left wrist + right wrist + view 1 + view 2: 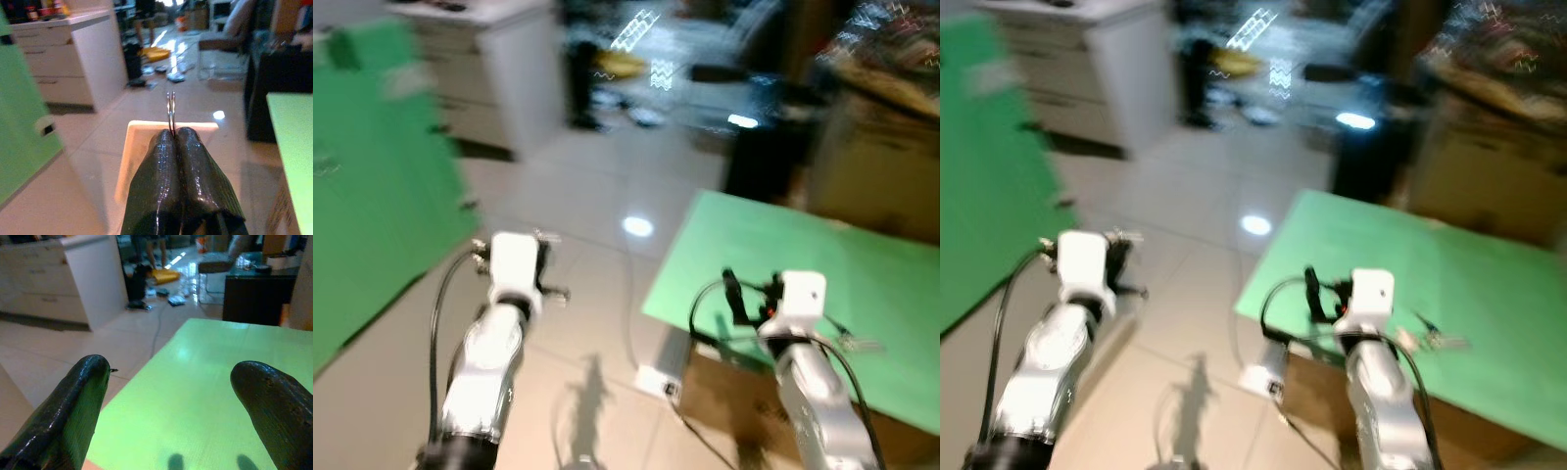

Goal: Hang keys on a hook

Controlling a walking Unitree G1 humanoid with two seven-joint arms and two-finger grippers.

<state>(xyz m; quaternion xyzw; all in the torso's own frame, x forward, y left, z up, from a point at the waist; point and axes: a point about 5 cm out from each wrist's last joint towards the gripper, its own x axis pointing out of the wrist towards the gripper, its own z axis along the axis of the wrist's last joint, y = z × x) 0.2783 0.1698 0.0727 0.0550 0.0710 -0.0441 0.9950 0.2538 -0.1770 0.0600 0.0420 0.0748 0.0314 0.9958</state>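
left gripper [173, 147]: pressed together, thin metal piece held | right gripper [168, 396]: spread wide above green tabletop [205, 382]

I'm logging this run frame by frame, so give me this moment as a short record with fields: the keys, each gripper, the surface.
keys: lying on the green tabletop, beside the right arm
tabletop: green sheet over a cardboard box
left gripper: shut, held over the tiled floor
right gripper: open, above the green tabletop, holding nothing
image: head views blurred
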